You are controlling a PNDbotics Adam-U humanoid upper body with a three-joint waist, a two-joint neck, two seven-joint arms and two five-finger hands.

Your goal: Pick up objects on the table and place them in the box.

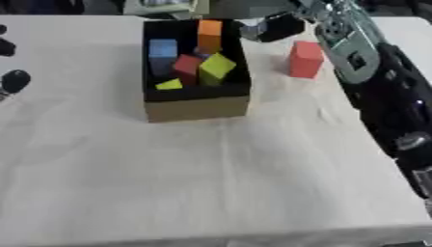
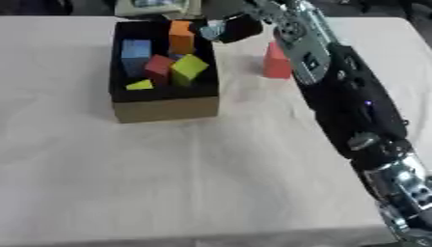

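soft, even overhead light, fairly bright on the pale table (image 1: 211, 183). everything looks smeared and out of focus, edges fuzzy throughout. the box (image 1: 195, 107) throws a faint shadow to its left, its black inside stays dark. no glare. the right arm (image 2: 354, 111) blurs most near the lower corner.

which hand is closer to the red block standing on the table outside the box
Right. The right hand hovers just beyond the red block, by the box's far corner; the left hand hovers over the table's left edge.
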